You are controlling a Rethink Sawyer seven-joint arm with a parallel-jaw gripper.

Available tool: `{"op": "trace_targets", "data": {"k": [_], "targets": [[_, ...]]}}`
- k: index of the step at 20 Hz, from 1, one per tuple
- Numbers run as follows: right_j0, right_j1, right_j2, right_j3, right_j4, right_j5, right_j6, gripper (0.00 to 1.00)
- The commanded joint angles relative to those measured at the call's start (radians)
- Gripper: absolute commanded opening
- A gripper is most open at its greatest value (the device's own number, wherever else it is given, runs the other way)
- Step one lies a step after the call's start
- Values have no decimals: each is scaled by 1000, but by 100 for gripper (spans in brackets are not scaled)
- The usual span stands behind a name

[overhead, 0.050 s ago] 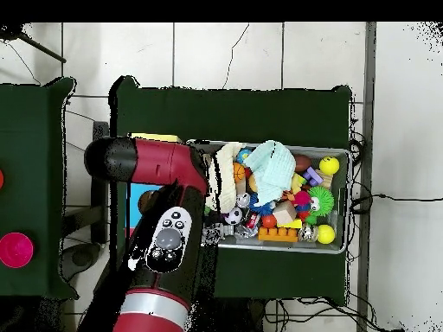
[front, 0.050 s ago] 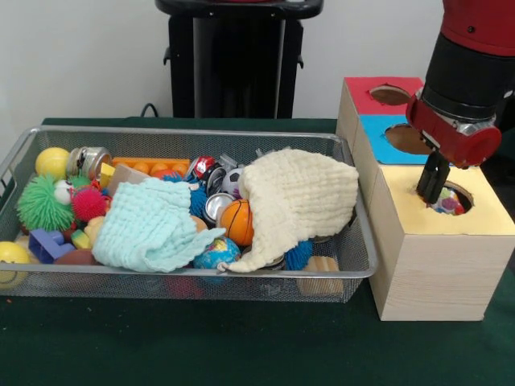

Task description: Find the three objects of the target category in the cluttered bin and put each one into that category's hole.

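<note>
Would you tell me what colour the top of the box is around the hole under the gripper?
Pale yellow: the box top around the hole below the gripper shows best in the front view.

I see a plain white wall [front, 0.050 s ago: 80,56] behind the table [front, 0.050 s ago: 241,346], which wears a dark green cloth. From above, the floor [overhead, 0.050 s ago: 260,52] is pale tile, with thin black cables [overhead, 0.050 s ago: 381,197] trailing across it.
</note>
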Motion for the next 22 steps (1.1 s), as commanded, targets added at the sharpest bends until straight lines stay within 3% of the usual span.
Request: {"op": "trace_targets", "data": {"k": [1, 6, 12, 16, 19, 22], "targets": [[5, 176, 44, 36, -11, -71, 159, 0], [30, 220, 18, -15, 3, -60, 193, 0], [24, 195, 27, -20, 23, -13, 172, 0], [7, 278, 44, -48, 21, -133, 153, 0], [-2, 363, 54, -84, 14, -289, 148, 0], [2, 358, 45, -90, 15, -264, 147, 0]]}}
